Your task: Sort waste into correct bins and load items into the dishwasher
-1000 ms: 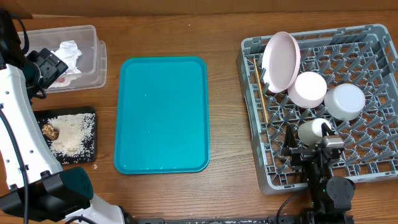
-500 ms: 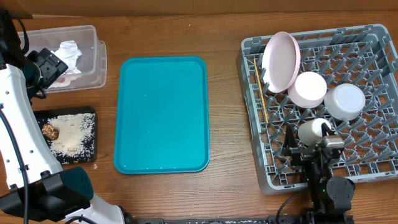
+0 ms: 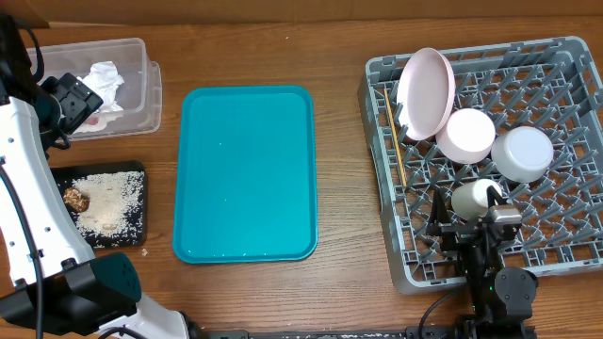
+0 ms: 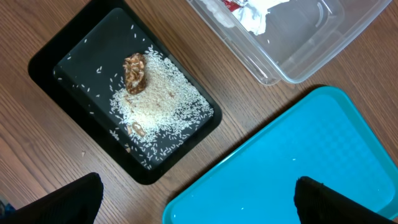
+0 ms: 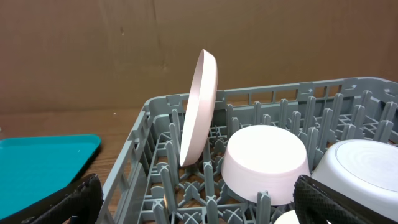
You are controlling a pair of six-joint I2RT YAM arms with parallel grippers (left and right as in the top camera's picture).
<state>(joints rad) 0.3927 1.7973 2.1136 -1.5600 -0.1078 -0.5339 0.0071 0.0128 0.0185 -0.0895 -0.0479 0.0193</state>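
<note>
- Nothing has moved since the earlier frames — both arms are where they were.
- Left gripper [image 4: 198, 200]: fingers spread wide, empty, above the black tray [image 4: 46, 56] of crumbs [image 4: 161, 102] at the counter's left edge.
- Right gripper [image 5: 199, 200]: fingers spread wide, empty, beside the cup [image 3: 471, 199] in the rack [image 3: 565, 47] — right edge.

Bright, even light from above; shadows short and soft. Overhead view sharp edge to edge. Faint sheen on teal tray [image 3: 245, 174]; small glints on clear tub [image 4: 323, 37]. Both wrist views crisp mid-frame; own fingers [image 4: 65, 200] dark and blurred in near corners.
</note>
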